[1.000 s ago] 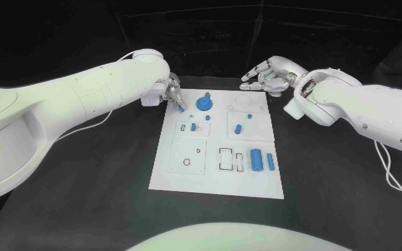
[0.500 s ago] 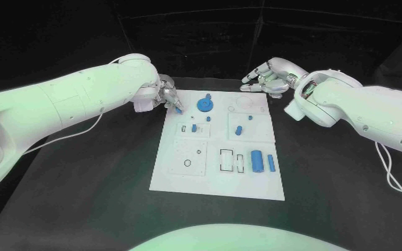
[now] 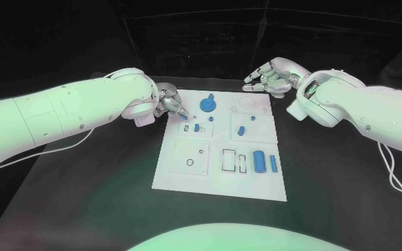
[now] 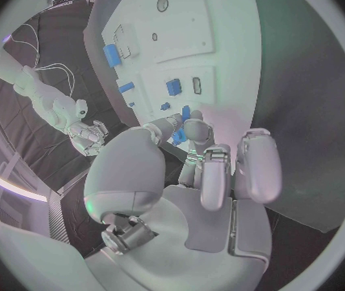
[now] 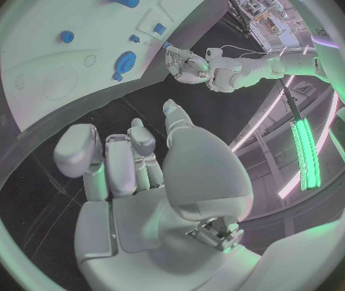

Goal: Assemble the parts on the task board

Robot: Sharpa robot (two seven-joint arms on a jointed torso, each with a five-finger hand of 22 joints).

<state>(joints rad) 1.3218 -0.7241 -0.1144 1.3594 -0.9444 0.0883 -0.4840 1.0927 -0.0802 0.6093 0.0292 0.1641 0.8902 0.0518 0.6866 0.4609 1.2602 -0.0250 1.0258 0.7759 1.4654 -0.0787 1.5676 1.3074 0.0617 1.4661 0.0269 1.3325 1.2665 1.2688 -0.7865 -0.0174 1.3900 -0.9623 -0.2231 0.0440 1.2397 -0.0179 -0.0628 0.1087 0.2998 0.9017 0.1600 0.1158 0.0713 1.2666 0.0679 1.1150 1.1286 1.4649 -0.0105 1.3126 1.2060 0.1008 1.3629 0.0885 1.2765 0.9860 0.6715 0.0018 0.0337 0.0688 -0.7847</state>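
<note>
The task board [image 3: 219, 175] lies flat at the middle of the table [image 3: 92, 193]. Its recesses hold small blue parts; the largest, a blue cylinder [image 3: 259, 161], sits near the board's near right corner. No writing is legible. The left hand [image 3: 170, 103] pinches a small blue part [image 3: 183, 114] over the board's far left edge. The right hand [image 3: 269, 78] hovers beyond the far right corner, fingers curled, holding nothing.

The room is dim and black around a brightly lit white board [image 3: 219, 146]. Greenish light washes the arms. Both wrist views bulge strongly, bending straight edges toward their dark rims.
</note>
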